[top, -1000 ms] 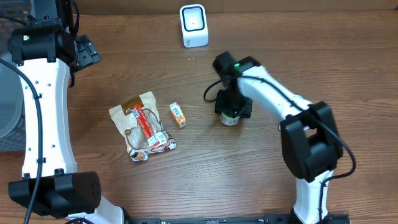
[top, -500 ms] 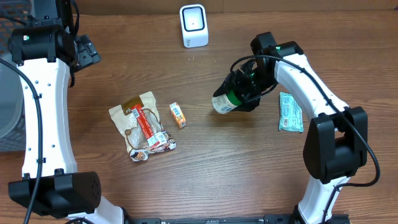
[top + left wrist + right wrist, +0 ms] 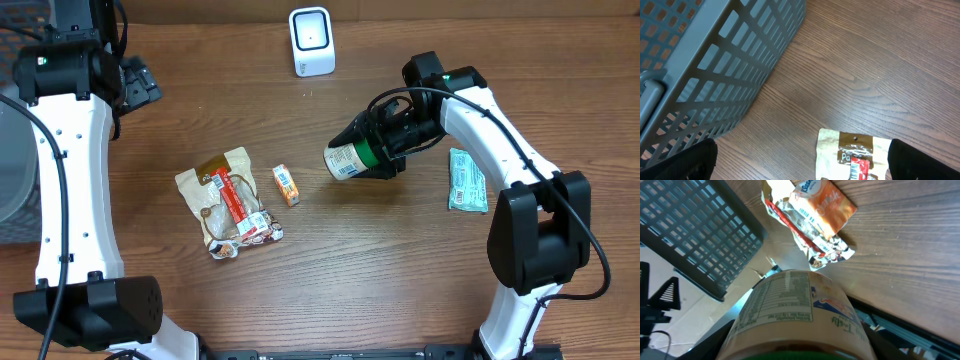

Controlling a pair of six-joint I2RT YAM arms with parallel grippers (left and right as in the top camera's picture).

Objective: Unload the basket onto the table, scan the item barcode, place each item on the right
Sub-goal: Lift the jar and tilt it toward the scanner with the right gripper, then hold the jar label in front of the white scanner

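Over the wooden desk [image 3: 350, 270] my right tool [image 3: 388, 148] grasps a green-capped jar [image 3: 345, 160]; next, I'd aim its barcode at the far white scanner [image 3: 311, 40].

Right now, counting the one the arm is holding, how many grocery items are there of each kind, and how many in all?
Flat packets: 2, the snack pouch and the teal packet
Small boxes: 1, the orange box
Jars: 1, the jar, held off the table in the right gripper
Total: 4
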